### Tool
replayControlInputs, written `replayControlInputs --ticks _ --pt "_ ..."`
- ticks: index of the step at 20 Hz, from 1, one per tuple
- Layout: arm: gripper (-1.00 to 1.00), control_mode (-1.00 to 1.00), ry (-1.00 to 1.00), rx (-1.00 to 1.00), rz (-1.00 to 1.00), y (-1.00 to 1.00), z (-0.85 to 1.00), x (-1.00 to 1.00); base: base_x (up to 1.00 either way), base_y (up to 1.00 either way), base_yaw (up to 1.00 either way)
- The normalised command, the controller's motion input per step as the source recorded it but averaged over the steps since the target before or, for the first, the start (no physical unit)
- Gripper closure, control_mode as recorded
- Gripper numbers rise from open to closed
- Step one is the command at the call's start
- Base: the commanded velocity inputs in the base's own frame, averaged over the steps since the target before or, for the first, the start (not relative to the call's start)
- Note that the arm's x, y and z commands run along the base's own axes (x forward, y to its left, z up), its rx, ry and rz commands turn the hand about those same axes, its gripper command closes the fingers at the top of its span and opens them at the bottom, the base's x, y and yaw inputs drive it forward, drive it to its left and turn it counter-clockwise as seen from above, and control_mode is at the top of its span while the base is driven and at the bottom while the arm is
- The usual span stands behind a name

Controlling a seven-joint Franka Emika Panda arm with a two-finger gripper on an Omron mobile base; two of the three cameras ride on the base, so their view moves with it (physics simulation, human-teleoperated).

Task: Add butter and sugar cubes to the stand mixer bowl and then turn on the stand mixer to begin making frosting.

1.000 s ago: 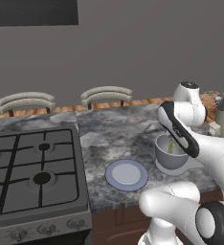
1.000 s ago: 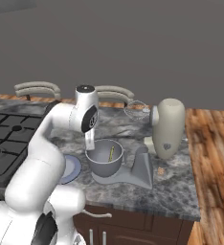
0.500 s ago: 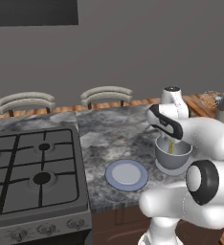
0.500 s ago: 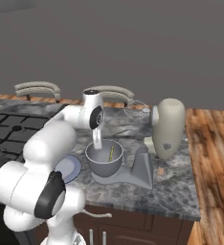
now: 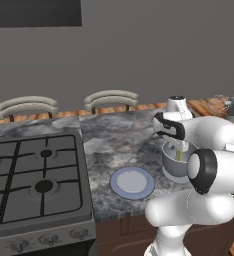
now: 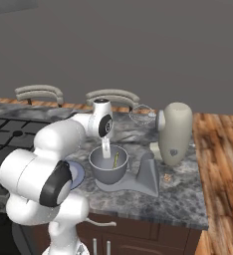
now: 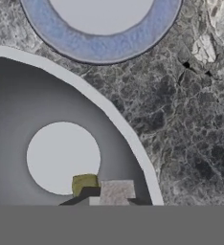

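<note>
Grey marbled surface [image 6: 183, 199] carries the mixer [image 6: 174, 133], the bowl [image 6: 107, 166] on its base and a plate [image 5: 132, 182] just beside it. Butter [image 6: 115, 160] stands tilted inside the bowl, under the pincer [image 6: 106, 154] that hangs over the rim (whether its fingers are spread or pinching I cannot tell). Butter looks light, soft and slippery; I would take it gently across its narrow sides, near the middle.

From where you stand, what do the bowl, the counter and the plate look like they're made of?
The bowl looks like brushed metal: even grey with a soft sheen and a thick rim. The counter seems polished stone, mottled grey with pale veins. The plate is probably glazed ceramic, white with a blue rim, though in a rendered scene that stays a guess.
</note>
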Motion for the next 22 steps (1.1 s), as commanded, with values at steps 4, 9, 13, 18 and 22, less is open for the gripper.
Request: replayControlInputs --ticks 4,9,13,18,22 --pt "1.0 -1.0 0.03 0.0 0.0 -0.01 -0.48 0.16 0.0 0.0 0.0" --pt "-1.0 -1.0 0.0 0.0 0.0 -0.07 -0.34 -0.02 0.0 0.0 0.0" --pt "-1.0 -1.0 0.0 0.0 0.0 -0.02 -0.02 -0.04 0.0 0.0 0.0" --pt "-1.0 -1.0 0.01 0.0 0.0 0.0 0.19 -0.01 0.0 0.0 0.0" --pt "-1.0 -1.0 0.03 -0.01 0.0 0.02 0.29 -0.01 0.0 0.0 0.0"
